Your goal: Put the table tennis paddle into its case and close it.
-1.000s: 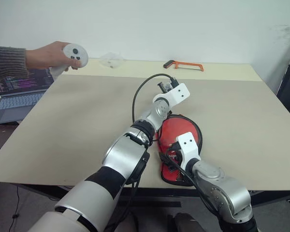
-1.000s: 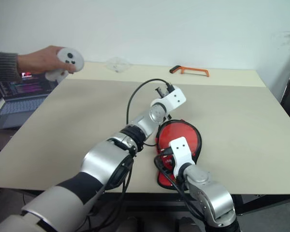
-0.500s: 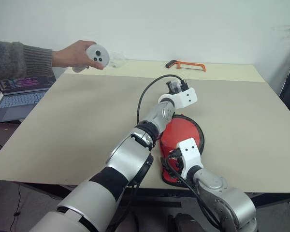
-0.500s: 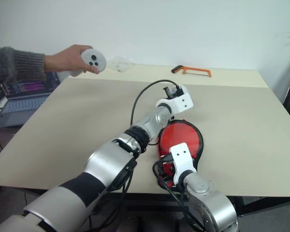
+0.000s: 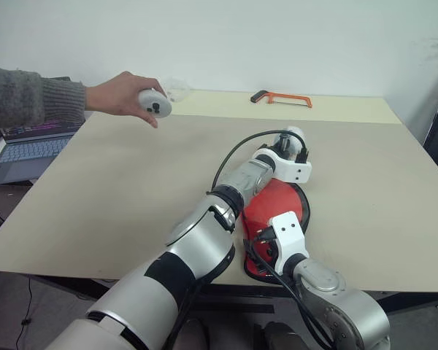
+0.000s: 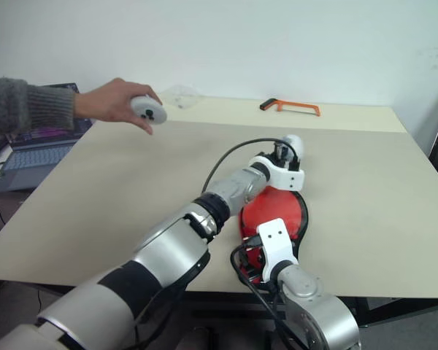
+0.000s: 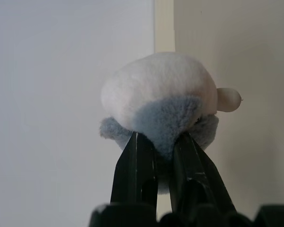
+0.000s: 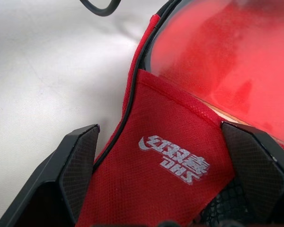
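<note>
Nearest the table's front edge, the right gripper (image 8: 156, 189) points down at the case (image 8: 165, 189), its two black fingers spread wide on either side of the red logo band. The table tennis paddle (image 5: 274, 204) lies inside the case, red face showing through the clear window. Beyond it, the left gripper (image 7: 158, 156) reaches level over the case's far end, pinched shut on a small grey and white plush toy (image 7: 161, 109). Since a second ago the left wrist has rolled and swung rightward. Farther back, a person's hand (image 5: 120, 95) holds a white controller (image 5: 155, 103), now lower; an orange hacksaw (image 5: 281, 97) lies near the far edge of the table (image 5: 117, 182).
</note>
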